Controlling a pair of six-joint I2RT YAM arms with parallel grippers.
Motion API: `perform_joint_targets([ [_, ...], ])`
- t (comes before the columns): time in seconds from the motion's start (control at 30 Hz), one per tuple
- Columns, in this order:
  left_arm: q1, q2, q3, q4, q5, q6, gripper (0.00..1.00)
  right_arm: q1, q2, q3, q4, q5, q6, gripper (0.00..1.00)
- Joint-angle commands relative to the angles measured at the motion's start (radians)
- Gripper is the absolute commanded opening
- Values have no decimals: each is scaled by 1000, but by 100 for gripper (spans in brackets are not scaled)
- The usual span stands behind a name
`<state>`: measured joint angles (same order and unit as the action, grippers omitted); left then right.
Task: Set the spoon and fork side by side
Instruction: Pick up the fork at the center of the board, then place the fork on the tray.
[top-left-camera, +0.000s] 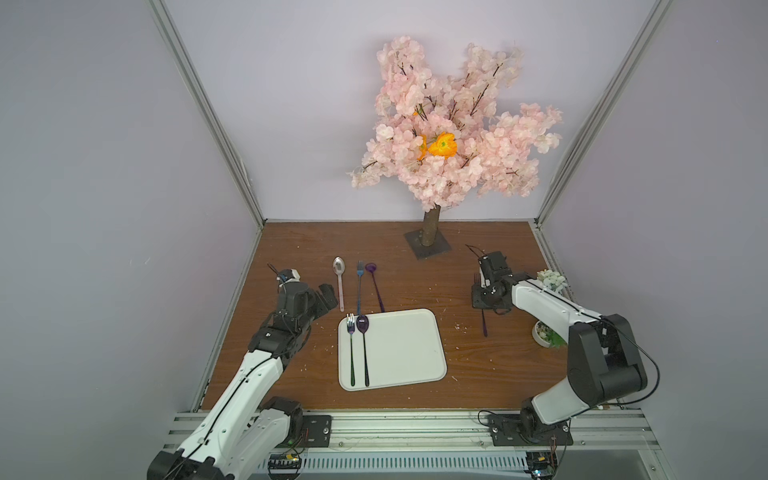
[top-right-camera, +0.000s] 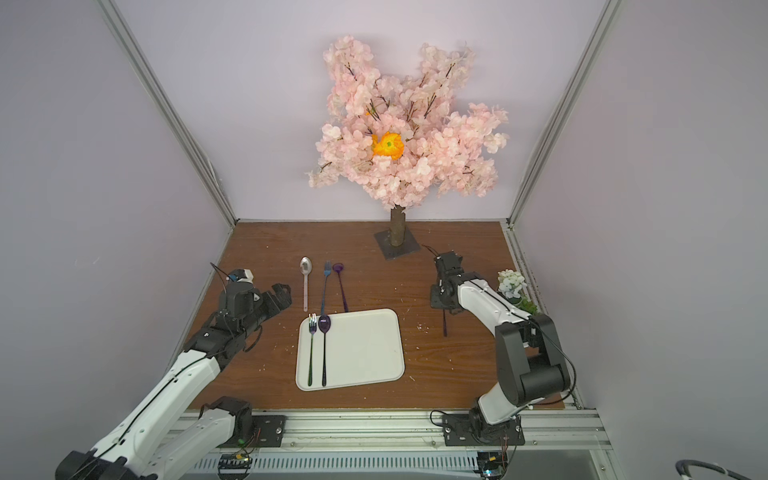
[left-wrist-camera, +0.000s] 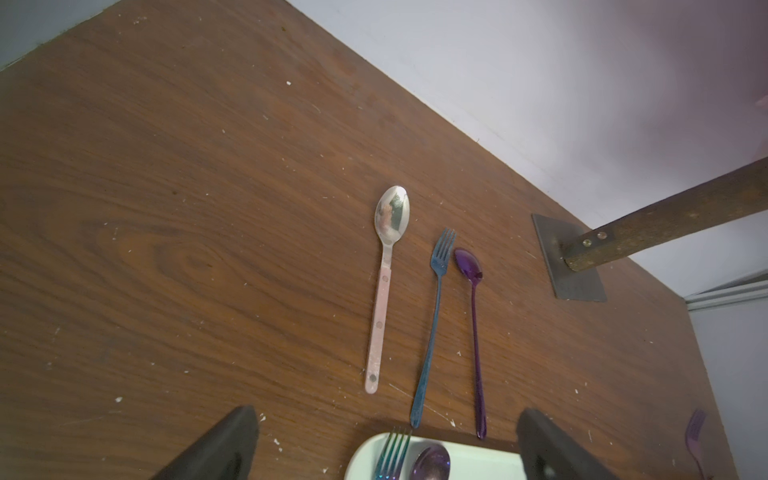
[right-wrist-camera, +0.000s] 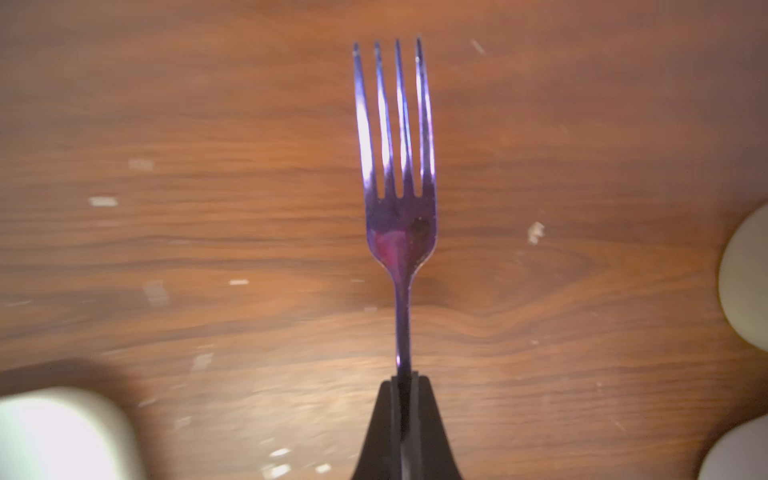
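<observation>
My right tool is clamped tight on the handle of the purple fork, over on the right side of the tabletop and well apart from the white tray. Can't tell if the fork's off the wood or not. My left tool hangs with its jaws wide apart, gripping nothing, just left of the silver spoon. That spoon lies in a row with the blue fork and the thin purple spoon, just behind the tray. On the tray's left part, a rainbow fork and a dark purple spoon lie side by side.
</observation>
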<state>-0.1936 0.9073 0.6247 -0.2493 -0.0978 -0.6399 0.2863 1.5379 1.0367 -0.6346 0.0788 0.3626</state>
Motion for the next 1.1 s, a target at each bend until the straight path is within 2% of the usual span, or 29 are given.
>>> perform_joint_targets([
  [0.0, 34, 5, 43, -43, -45, -20, 99, 114, -44, 52, -66, -39, 85, 0],
  [0.07, 52, -2, 46, -67, -86, -21, 100, 210, -45, 83, -67, -62, 148, 0],
  [0.27, 102, -60, 18, -102, -79, -35, 100, 484, 58, 155, 9, -125, 336, 0],
  [0.43, 102, -113, -7, -101, -71, -35, 100, 624, 192, 246, 45, -146, 450, 0],
  [0.7, 102, -129, -8, -95, -52, -6, 100, 731, 336, 360, 25, -114, 580, 0],
  [0.93, 102, -169, -39, -62, -27, -10, 100, 771, 325, 282, 86, -125, 711, 0],
  [1.07, 97, -182, -43, -62, -28, -11, 100, 772, 321, 270, 95, -98, 733, 0],
])
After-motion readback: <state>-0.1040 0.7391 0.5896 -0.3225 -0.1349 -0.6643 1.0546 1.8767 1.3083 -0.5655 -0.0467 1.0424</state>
